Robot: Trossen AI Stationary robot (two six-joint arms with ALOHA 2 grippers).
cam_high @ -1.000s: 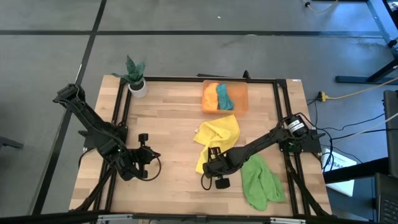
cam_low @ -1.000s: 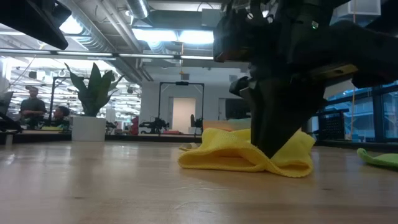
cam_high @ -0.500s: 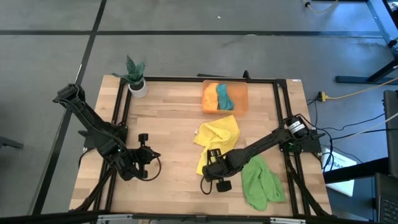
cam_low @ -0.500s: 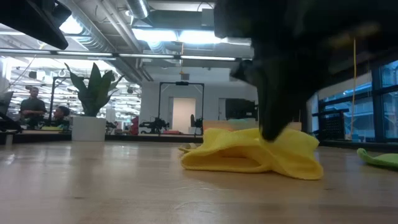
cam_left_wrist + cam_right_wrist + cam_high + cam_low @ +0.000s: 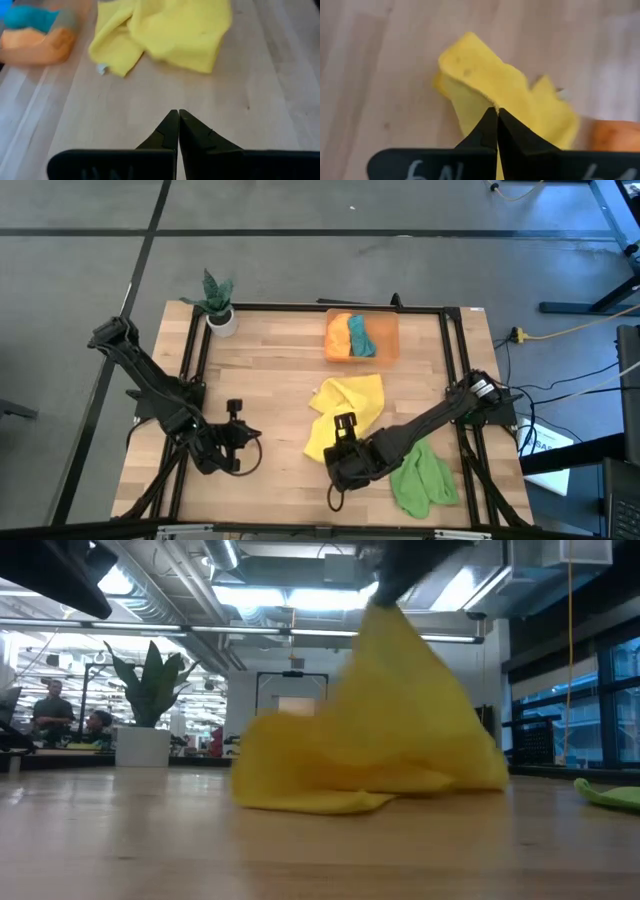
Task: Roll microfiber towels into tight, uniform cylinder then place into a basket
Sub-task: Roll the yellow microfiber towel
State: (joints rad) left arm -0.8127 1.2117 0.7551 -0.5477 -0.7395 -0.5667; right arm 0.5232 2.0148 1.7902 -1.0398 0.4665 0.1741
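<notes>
A yellow towel (image 5: 350, 402) lies crumpled at the table's middle. Its near part is drawn up into a peak (image 5: 385, 615) under my right gripper (image 5: 343, 430), which is shut on it. Its lower folds (image 5: 300, 798) rest on the wood. The orange basket (image 5: 385, 338) at the far edge holds an orange towel (image 5: 338, 337) and a teal towel (image 5: 360, 335). A light green towel (image 5: 420, 475) lies crumpled at the near right. My left gripper (image 5: 248, 436) waits shut over bare wood at the near left. My right gripper pinches a raised fold of the yellow towel (image 5: 482, 97) between its two fingers (image 5: 506, 131). It comes from above, slanting down. How many layers it has I cannot tell. The towel hangs below the fingers like a tent, and its lower part (image 5: 330, 795) lies on the table.
A white pot with a green plant (image 5: 218, 308) stands at the far left corner. A black frame rail (image 5: 300, 307) runs along the table's edges. Bare wood lies between the two grippers and in front of the basket.
My right gripper has gone up from the table with the yellow towel and tipped less steeply downward. The towel's near part has been pulled up into a tall peak, while its lower folds stay on the wood and have shifted a little toward the table's left.
</notes>
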